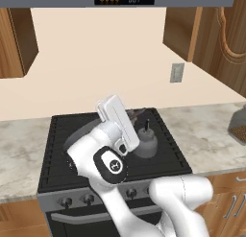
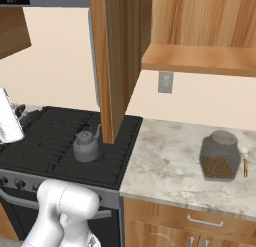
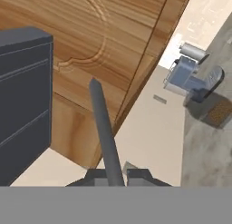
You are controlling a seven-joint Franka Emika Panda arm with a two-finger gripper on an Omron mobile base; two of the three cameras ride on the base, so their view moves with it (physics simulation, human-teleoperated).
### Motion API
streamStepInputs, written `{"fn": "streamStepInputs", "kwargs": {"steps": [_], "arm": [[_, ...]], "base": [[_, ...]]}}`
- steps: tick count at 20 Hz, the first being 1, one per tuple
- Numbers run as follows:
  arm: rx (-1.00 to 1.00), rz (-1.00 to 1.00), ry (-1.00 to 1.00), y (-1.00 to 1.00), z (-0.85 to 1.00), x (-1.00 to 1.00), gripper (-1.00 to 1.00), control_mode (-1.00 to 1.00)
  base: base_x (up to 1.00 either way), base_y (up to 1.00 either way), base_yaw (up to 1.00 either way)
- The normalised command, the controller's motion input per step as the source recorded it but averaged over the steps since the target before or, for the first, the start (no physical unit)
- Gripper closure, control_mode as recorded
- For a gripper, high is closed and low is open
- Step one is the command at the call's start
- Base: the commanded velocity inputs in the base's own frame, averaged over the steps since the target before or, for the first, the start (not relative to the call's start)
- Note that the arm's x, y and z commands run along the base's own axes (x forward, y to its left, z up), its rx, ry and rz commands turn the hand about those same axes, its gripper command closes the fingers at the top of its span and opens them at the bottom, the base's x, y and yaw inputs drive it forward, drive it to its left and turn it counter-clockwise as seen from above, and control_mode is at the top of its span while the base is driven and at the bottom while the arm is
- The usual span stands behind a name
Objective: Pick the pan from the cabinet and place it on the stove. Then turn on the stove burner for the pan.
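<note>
My gripper is shut on the pan's long thin dark handle, which runs up and away between the two fingertips toward the cabinet door. In the left base view the hand hangs over the stove, with the gripper near the back middle. A dark curved rim of the pan peeks out behind my arm over the left grates. Whether the pan touches the grate I cannot tell. The cabinet stands open, its door swung out over the stove. The knobs line the front strip.
A small pale-grey kettle sits on the right front grate beside my hand. On the counter to the right stand a glass jar and a wooden spoon. The hood's dark body is close on the hand's left.
</note>
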Motion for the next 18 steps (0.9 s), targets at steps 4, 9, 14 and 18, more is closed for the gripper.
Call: {"fn": "streamStepInputs", "kwargs": {"steps": [4,9,14,18], "arm": [[0.11,-0.21,-0.40,0.00,-0.55,0.26,1.00,-1.00],[0.18,-0.11,-0.34,0.06,-0.57,0.19,1.00,-1.00],[0.19,-0.06,-0.30,0.01,-0.58,0.18,1.00,-1.00],[0.18,-0.02,-0.33,0.00,-0.58,0.24,1.00,-1.00]], "base": [[0.00,0.00,0.00],[0.00,0.00,0.00],[0.00,0.00,0.00],[0.00,0.00,0.00]]}}
